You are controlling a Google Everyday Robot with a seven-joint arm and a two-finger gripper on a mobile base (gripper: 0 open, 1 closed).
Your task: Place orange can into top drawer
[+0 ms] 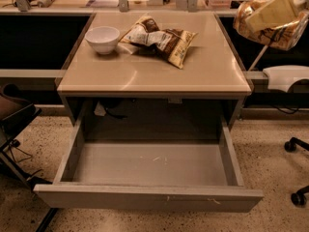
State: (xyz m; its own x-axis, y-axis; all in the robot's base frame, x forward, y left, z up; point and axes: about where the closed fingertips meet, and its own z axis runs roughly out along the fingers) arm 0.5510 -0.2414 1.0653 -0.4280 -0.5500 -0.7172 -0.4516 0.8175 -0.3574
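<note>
The orange can [282, 33], shiny gold-orange and blurred by motion, hangs in the air at the top right, beyond the right edge of the beige table [154, 74]. My gripper [271, 14] is shut on it, its pale fingers [263, 17] lying across the can's upper side. The top drawer [149, 197] is pulled wide open below the table front. Its scuffed grey inside [149, 164] holds nothing. The can is higher than the tabletop and up and to the right of the drawer.
A white bowl [102, 37] and brown-and-white snack bags [161, 38] lie on the back of the table. A white chair seat [286, 76] and its castors [293, 145] stand to the right. A dark chair [14, 112] stands at the left. A cluttered counter runs behind.
</note>
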